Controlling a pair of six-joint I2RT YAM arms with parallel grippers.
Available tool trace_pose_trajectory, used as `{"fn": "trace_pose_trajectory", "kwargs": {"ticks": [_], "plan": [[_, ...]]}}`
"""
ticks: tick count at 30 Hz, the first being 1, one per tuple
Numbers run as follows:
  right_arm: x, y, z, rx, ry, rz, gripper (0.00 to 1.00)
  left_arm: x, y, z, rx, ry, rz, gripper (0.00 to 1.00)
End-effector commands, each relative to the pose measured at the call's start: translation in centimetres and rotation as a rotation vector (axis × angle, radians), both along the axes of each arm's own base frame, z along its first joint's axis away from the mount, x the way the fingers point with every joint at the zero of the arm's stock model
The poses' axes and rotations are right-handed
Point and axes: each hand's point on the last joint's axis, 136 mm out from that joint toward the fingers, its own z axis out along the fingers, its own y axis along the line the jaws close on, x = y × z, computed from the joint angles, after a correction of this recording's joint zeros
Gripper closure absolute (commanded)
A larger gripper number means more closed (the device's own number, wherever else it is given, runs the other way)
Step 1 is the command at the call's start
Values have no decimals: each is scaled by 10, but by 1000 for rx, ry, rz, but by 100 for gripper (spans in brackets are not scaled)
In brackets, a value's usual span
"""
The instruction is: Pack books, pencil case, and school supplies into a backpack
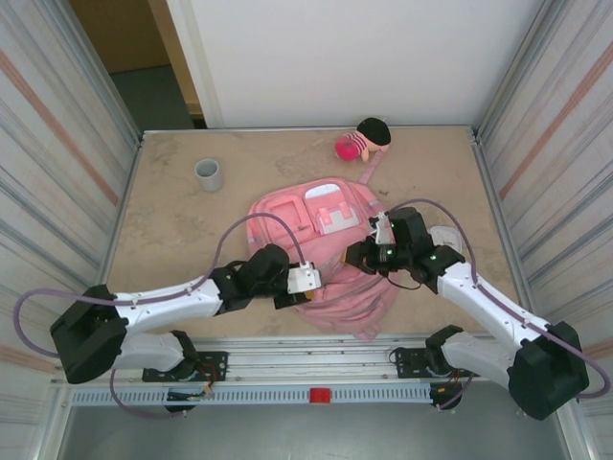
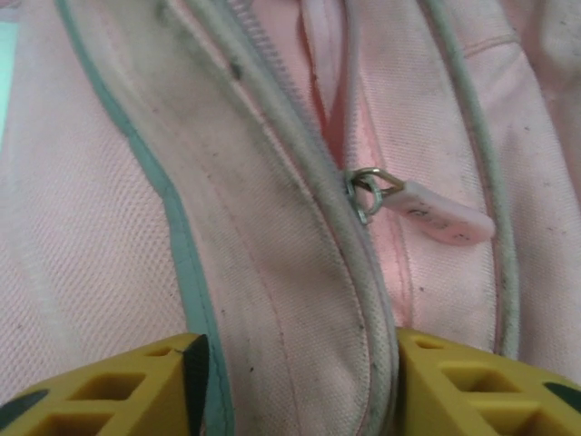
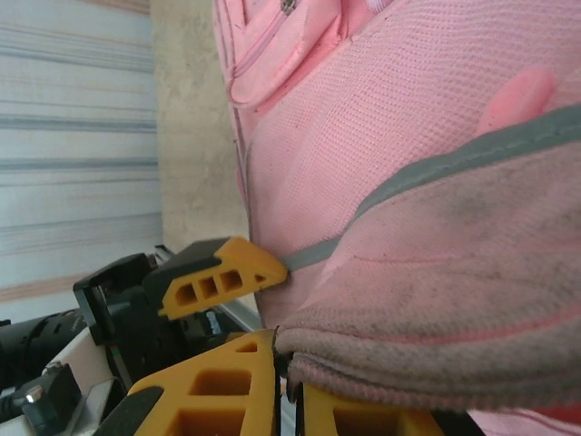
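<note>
The large pink fabric backpack [image 1: 278, 211] lies at the beige table's [image 1: 172, 220] centre. Both arms stretch low toward it. The right gripper [image 3: 290, 381] pinches its grimy edge. The left gripper [image 2: 295, 363] straddles a zip-edged flap, but does not grip it yet.

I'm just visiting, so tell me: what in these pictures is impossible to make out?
- Inside of the backpack: top view, its own fabric covers it.
- Marks on the zipper pull: left wrist view, too blurred to read.
- Contents of the grey cup: top view, too small.
</note>
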Motion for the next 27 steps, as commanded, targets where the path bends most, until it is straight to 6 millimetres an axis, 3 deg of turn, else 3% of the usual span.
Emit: {"fn": "trace_pose_trajectory", "kwargs": {"ticks": [1, 5, 10, 14, 20, 27], "plan": [[2, 4, 30, 46, -98, 58, 88, 3, 9, 16, -47, -27, 49, 71], [1, 7, 33, 50, -125, 104, 88, -8, 14, 30, -129, 16, 62, 89], [-1, 12, 35, 63, -152, 143, 88, -19, 17, 37, -210, 40, 58, 98], [2, 10, 31, 41, -164, 134, 86, -26, 16, 43, -248, 71, 41, 100], [0, 1, 35, -55, -201, 88, 60, -20, 8, 55, -315, 113, 90, 99], [-35, -18, 47, -298, -313, 27, 56, -13, 5, 51, -275, 152, 131, 98]]}}
